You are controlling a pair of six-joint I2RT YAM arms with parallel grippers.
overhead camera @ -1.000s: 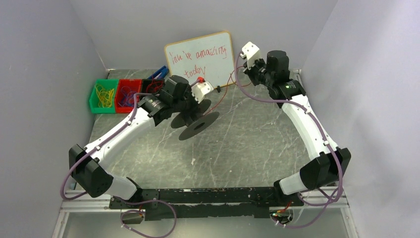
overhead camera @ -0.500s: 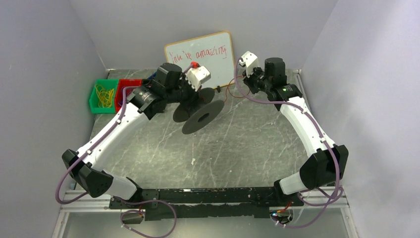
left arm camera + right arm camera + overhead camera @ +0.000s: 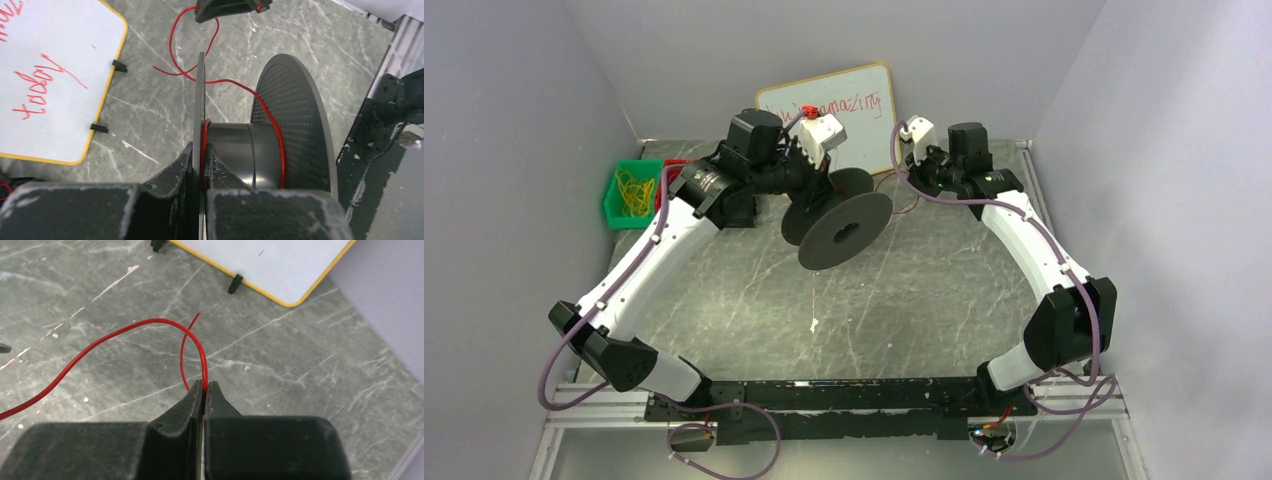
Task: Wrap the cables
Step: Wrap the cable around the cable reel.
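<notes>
Far left, the green bin (image 3: 624, 219) holds yellow loops (image 3: 634, 190). Left gripper (image 3: 199, 150) clamps the spool (image 3: 295, 125) flange; right gripper (image 3: 204, 387) pinches the cable (image 3: 125, 330).

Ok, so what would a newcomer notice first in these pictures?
The black spool, held up over the table by the left hand clamped on one disc. A thin red wire runs from its core to the right hand, which pinches it near the whiteboard at the back.

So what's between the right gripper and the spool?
Only the red wire, looping from the right gripper to the spool over bare table; the left wrist view shows it.
</notes>
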